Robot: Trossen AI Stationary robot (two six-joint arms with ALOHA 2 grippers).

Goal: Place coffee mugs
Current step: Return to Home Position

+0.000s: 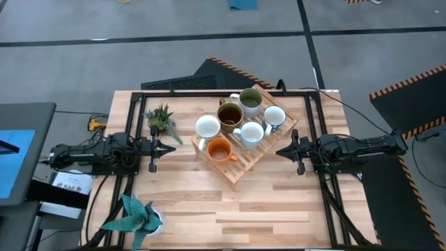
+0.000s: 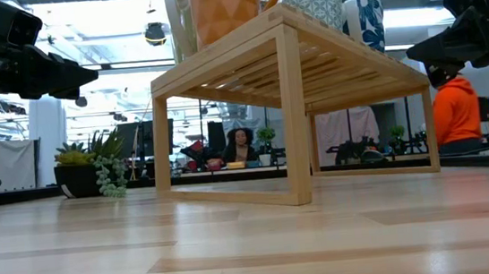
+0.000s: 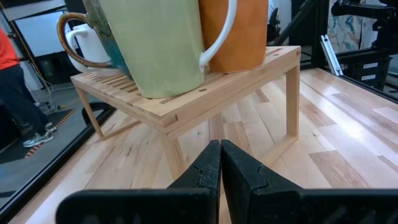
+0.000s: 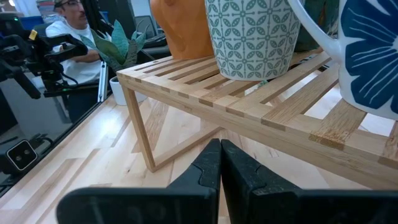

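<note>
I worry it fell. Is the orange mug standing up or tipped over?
Upright. The orange mug shows its round mouth facing up, on the wooden rack.

Grey floor (image 1: 139, 63) surrounds the pale wooden table (image 1: 265, 202).

Six mugs stand upright on the slatted rack (image 1: 240, 169), set diagonally on the worktop (image 1: 279, 202): cream-white mug (image 1: 207, 127), orange mug (image 1: 219, 149), dark brown mug (image 1: 229, 115), green mug (image 1: 250, 102), white mug (image 1: 251, 132), blue-patterned mug (image 1: 274, 117). The left gripper (image 1: 166, 148) and right gripper (image 1: 281, 150) flank the rack, clear of it, jaws together.
</note>
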